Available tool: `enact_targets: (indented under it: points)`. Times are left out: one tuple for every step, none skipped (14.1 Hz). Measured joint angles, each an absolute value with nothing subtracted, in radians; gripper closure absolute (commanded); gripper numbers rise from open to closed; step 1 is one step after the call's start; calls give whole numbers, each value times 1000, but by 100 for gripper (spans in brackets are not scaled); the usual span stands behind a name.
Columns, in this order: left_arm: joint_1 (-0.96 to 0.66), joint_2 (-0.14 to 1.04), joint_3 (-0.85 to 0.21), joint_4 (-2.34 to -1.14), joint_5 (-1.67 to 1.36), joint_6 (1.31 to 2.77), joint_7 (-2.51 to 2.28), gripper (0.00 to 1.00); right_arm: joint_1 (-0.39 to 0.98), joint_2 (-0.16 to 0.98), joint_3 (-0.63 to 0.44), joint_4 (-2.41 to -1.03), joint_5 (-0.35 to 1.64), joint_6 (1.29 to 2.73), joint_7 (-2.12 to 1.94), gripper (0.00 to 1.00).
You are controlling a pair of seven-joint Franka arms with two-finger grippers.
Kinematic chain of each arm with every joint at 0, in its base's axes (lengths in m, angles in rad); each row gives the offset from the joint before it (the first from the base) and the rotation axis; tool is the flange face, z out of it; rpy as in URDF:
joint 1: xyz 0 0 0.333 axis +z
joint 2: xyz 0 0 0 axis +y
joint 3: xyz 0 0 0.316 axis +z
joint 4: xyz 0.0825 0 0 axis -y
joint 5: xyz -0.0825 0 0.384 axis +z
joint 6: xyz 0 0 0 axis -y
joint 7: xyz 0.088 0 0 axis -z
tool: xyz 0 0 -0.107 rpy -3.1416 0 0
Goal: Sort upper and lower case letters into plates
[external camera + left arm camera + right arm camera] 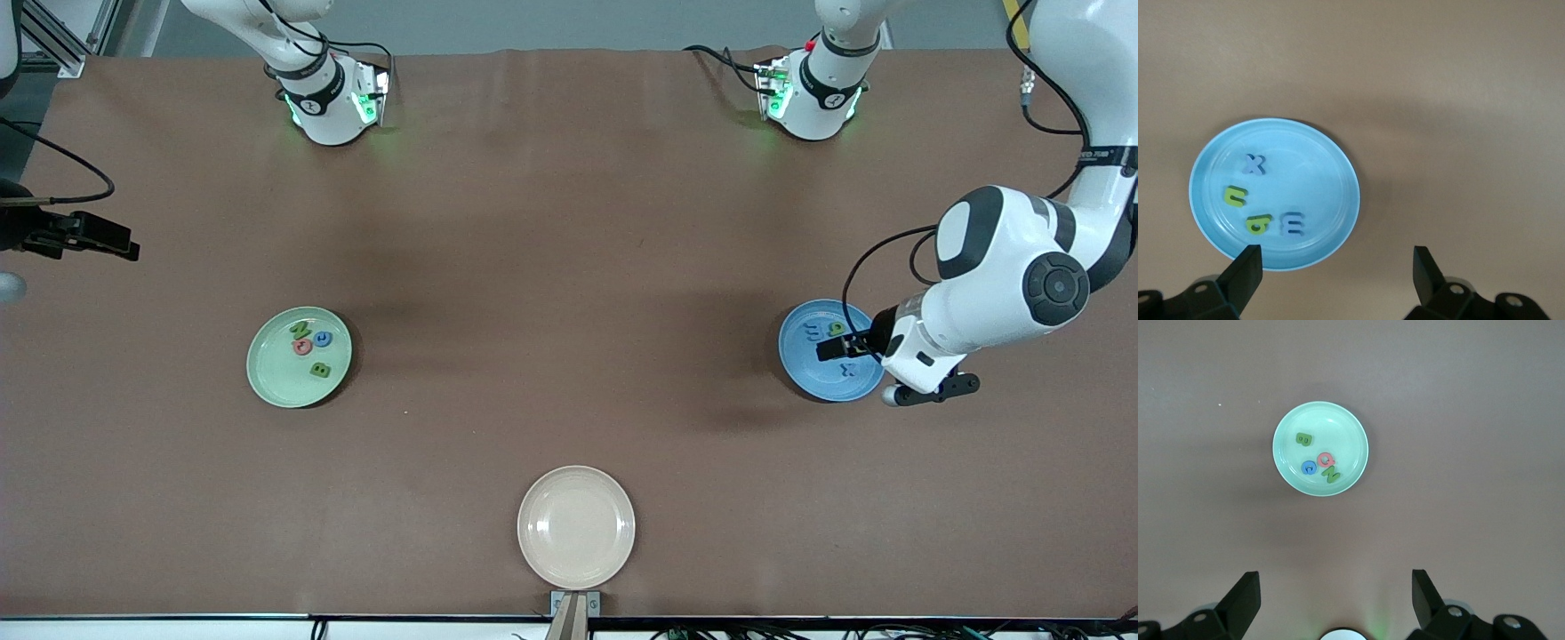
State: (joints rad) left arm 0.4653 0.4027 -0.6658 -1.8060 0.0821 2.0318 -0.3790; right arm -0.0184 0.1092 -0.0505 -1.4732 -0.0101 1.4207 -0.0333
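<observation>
The mint green plate (267, 373) lies toward the right arm's end and holds several letters: green N (300, 331), blue C (323, 337), pink Q (303, 347), green B (320, 370). It also shows in the right wrist view (1288, 463). The blue plate (805, 364) lies toward the left arm's end and holds several small letters; in the left wrist view (1325, 180) they are a blue x (1255, 163), two green ones and a blue m (1293, 224). My left gripper (843, 348) (1336, 267) is open and empty over the blue plate's rim. My right gripper (120, 242) (1336, 587) is open and empty, high over the table.
A cream-beige plate (576, 526) lies empty near the table's edge closest to the front camera, midway between the two ends. The arms' bases (329, 98) (813, 98) stand along the table's edge farthest from that camera.
</observation>
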Motion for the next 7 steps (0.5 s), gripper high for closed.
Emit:
enact_targets:
  points:
    - [397,382,-585,-1804,21,2025,-339,1,-18,97,-50,-1486,-10,1422,-34,0]
    - [337,368,-510,-1801,-32,2013,-297,1,-18,80,-48,-1500,-10,1422,-34,0]
    - [282,358,-439,-1796,-69,1998,-261,1,-16,59,-46,-1514,-10,1422,-34,0]
    - [234,352,-375,-1787,-101,1983,-229,1,-12,36,-43,-1526,-10,1422,-34,0]
    - [193,349,-318,-1778,-138,1969,-192,1,-9,15,-41,-1536,-10,1422,-34,0]
    - [160,345,-271,-1771,-169,1956,-158,1,-8,-4,-40,-1545,-10,1422,-34,0]
    - [130,342,-231,-1761,-186,1945,-139,1,-8,-21,-40,-1551,-10,1422,-34,0]
